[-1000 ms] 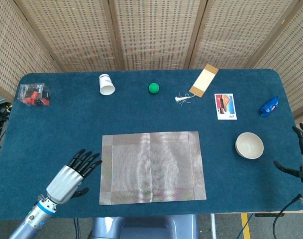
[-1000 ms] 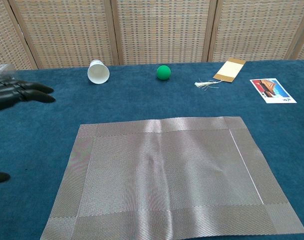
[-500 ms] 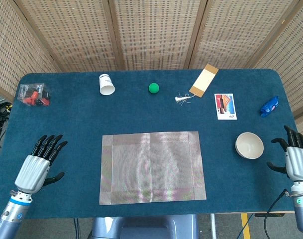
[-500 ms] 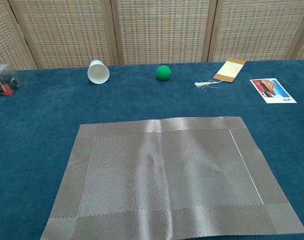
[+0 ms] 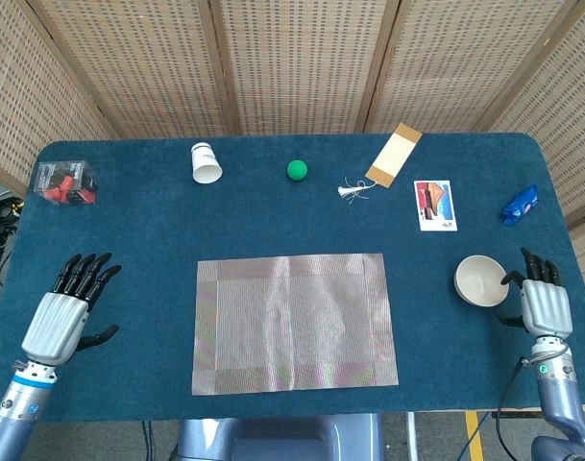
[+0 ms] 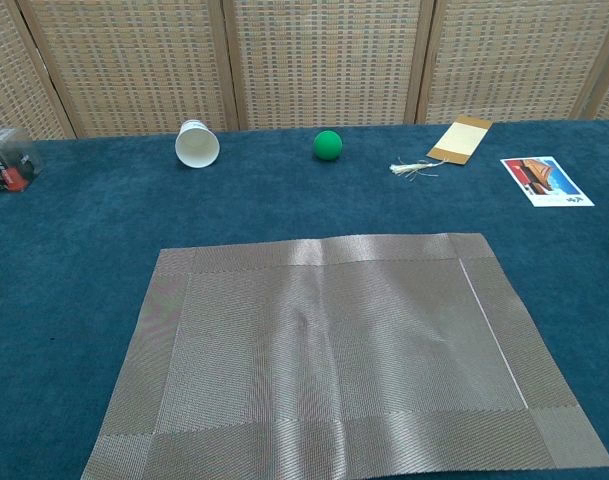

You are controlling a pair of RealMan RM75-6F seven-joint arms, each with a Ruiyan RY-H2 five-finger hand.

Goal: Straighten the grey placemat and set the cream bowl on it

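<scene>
With the grey placemat (image 5: 294, 323) lying square, the right hand (image 5: 540, 302), fingers apart and holding nothing, is hovering just beside the cream bowl (image 5: 481, 280), not yet lifted.

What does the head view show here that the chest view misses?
Only the head view shows the left hand, the right hand, the cream bowl beside the right hand, and a blue packet. The chest view shows nothing the head view lacks. Both show the grey placemat, white cup, green ball, picture card, brown tag and clear box.
</scene>
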